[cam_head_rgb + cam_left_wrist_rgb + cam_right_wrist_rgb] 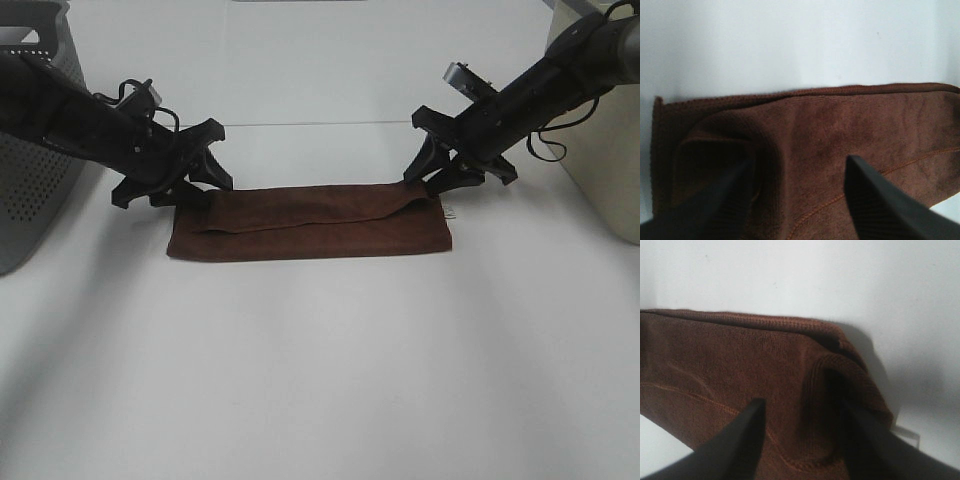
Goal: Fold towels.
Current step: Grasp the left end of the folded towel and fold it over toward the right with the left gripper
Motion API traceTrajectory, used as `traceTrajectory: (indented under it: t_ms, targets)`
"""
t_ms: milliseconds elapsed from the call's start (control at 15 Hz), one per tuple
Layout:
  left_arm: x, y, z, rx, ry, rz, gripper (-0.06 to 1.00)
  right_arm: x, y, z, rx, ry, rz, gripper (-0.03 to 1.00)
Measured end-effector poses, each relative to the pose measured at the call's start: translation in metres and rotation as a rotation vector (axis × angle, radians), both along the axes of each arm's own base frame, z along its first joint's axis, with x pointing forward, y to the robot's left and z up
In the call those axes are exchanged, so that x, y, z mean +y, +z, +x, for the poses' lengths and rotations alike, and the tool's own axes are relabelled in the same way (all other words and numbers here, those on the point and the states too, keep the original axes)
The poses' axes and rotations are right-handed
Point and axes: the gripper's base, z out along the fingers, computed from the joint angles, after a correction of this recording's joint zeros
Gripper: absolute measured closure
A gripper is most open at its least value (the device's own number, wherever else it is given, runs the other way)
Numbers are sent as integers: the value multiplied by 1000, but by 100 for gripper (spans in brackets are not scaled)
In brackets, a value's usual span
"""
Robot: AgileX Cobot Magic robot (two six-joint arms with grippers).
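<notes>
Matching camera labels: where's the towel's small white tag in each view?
Exterior high: the white tag sticks out at the right edge of the towel, near its far corner.
Left wrist: not in it; only the towel's other end shows.
Right wrist: the tag lies on the table beside the towel's raised corner.
Shared landmark: the towel's stitched hem, visible in all three.

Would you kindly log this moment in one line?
towel: folded over, flat on table | left gripper: open at its left end | right gripper: open at its right end
</notes>
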Motion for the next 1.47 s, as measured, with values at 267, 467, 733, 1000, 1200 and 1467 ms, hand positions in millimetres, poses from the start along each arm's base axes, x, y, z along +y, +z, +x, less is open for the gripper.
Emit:
traceTrajectory:
  t_ms: [267,467,733,1000,1200,1467]
  targets:
    - [-2,4,-1,5,-22,-11,18,2,15,-2,18,41,21,10]
    - [3,29,-2,-65,-56,40,18,-3,41,-6,8,42,-39,8]
    - [10,35,-6,-15,-44,130,18,-8,53,-15,71,60,-94,7]
    - [17,15,-9,77,-35,213,18,-8,53,-16,80,58,-99,7]
    - [14,-3,-7,123,-4,164,18,-8,53,-14,66,49,-101,7]
    - [2,-8,-4,116,-10,119,24,-8,53,-13,54,42,-104,7]
